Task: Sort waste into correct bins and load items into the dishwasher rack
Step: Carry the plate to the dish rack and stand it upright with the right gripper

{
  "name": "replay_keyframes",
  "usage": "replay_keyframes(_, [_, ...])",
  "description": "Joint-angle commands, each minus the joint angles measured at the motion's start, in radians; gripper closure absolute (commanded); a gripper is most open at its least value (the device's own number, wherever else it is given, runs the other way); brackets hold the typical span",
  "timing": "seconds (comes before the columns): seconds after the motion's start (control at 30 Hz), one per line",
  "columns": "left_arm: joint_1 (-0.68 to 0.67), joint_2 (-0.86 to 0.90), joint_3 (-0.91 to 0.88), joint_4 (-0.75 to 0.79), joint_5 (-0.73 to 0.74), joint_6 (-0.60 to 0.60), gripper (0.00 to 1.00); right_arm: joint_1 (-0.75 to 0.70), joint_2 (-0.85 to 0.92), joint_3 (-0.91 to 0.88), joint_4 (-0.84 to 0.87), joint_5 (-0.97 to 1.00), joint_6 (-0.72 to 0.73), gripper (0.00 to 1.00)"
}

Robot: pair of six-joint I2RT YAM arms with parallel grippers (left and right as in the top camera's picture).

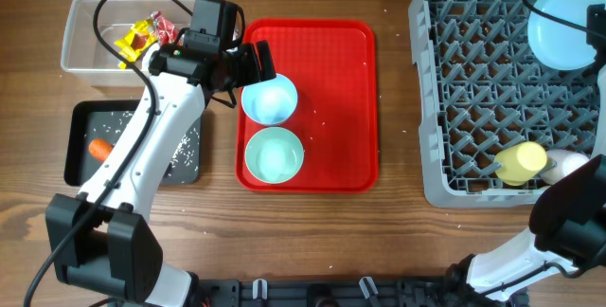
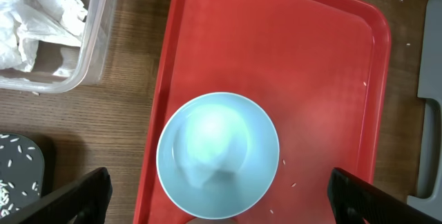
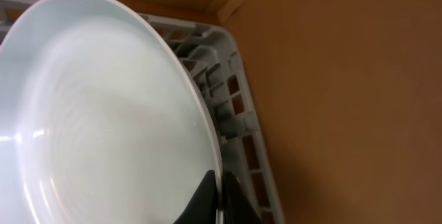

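My left gripper [image 1: 252, 64] hangs open over the far light blue bowl [image 1: 270, 99] on the flat red tray. In the left wrist view that bowl [image 2: 217, 155] lies between the wide-apart black fingers [image 2: 76, 200], touching neither. A second bowl [image 1: 275, 153] sits nearer on the tray. My right gripper [image 3: 219, 198] is shut on the rim of the round plate [image 3: 103, 113], which stands tilted in the far right corner of the dishwasher rack [image 1: 473, 89]. A yellow cup [image 1: 523, 162] and a pale pink cup [image 1: 568, 163] lie in the rack's near right corner.
The clear tub [image 1: 80, 56] holds yellow [image 1: 133, 40] and red [image 1: 163, 30] wrappers and white tissue [image 2: 34, 16]. The black tray [image 1: 80, 117] holds a carrot [image 1: 99, 148] and rice [image 1: 185, 151]. A few rice grains [image 2: 293, 184] lie on the red tray [image 1: 341, 80].
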Motion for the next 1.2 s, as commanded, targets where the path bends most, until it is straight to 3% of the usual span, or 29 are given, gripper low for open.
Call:
replay_keyframes(0.0, [0.006, 0.003, 0.001, 0.0, -0.013, 0.005, 0.0, -0.006, 0.016, 0.015, 0.053, 0.018, -0.081, 0.96])
replay_keyframes(0.5, [0.006, 0.003, 0.001, 0.0, -0.013, 0.005, 0.0, -0.007, 0.051, -0.03, 0.063, -0.059, -0.076, 0.93])
replay_keyframes(0.57, [0.006, 0.003, 0.001, 0.0, -0.013, 0.005, 0.0, -0.006, 0.051, -0.03, 0.064, -0.06, -0.076, 0.63])
replay_keyframes(0.6, [0.006, 0.003, 0.001, 0.0, -0.013, 0.005, 0.0, -0.006, 0.051, -0.03, 0.064, -0.067, -0.076, 0.36])
replay_keyframes(0.67, [0.006, 0.003, 0.001, 0.0, -0.013, 0.005, 0.0, -0.006, 0.051, -0.03, 0.064, -0.078, -0.068, 0.39])
replay_keyframes(0.7, [0.006, 0.003, 0.001, 0.0, -0.013, 0.005, 0.0, -0.006, 0.051, -0.03, 0.063, -0.078, -0.06, 0.51])
replay_keyframes(0.73, [0.006, 0.003, 0.001, 0.0, -0.013, 0.005, 0.0, -0.006, 0.051, -0.03, 0.063, -0.08, -0.048, 0.56])
replay_keyframes(0.83, [0.006, 0.003, 0.001, 0.0, -0.013, 0.005, 0.0, -0.007, 0.051, -0.03, 0.061, -0.082, -0.023, 0.54])
replay_keyframes(0.87, [0.006, 0.003, 0.001, 0.0, -0.013, 0.005, 0.0, -0.008, 0.051, -0.03, 0.06, -0.082, 0.065, 0.5])
replay_keyframes(0.9, [0.006, 0.003, 0.001, 0.0, -0.013, 0.005, 0.0, -0.017, 0.051, -0.03, 0.032, -0.088, 0.288, 0.36])
replay_keyframes(0.97, [0.006, 0.003, 0.001, 0.0, -0.013, 0.005, 0.0, -0.039, 0.051, -0.03, -0.064, -0.216, 0.534, 0.19])
replay_keyframes(1.0, [0.006, 0.003, 0.001, 0.0, -0.013, 0.005, 0.0, -0.058, 0.051, -0.03, -0.119, -0.357, 0.595, 0.06])
replay_keyframes(1.03, [0.006, 0.003, 0.001, 0.0, -0.013, 0.005, 0.0, -0.076, 0.051, -0.03, -0.178, -0.515, 0.605, 0.0])
replay_keyframes(1.1, [0.006, 0.003, 0.001, 0.0, -0.013, 0.005, 0.0, -0.111, 0.051, -0.031, -0.236, -0.609, 0.649, 0.04])
replay_keyframes(1.17, [0.006, 0.003, 0.001, 0.0, -0.013, 0.005, 0.0, -0.141, 0.052, -0.031, -0.25, -0.606, 0.702, 0.27])
